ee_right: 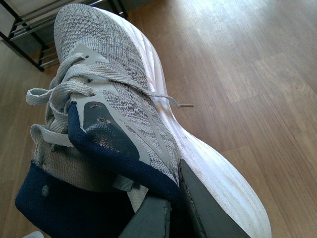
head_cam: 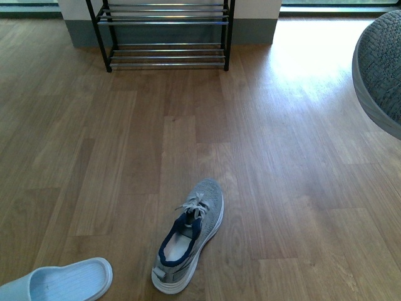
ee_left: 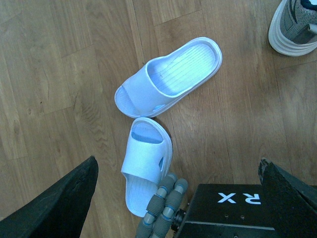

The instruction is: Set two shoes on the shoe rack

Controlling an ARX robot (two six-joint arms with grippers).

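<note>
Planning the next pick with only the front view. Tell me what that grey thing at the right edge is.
Observer: A grey knit sneaker. The right gripper has its jaws shut on the navy-lined collar.
Operator: Now report what lies on the floor under the left arm.
Observer: A pale blue slipper and a second slipper lie toe to toe. Your view shows only one.

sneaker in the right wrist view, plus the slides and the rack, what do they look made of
Sneaker: grey knit fabric upper, weave visible; matte white sole, likely foam. Slides: pale blue, smooth, one-piece moulded, probably foam or rubber. Rack: shiny silver bars in a black tube frame, apparently metal.
</note>
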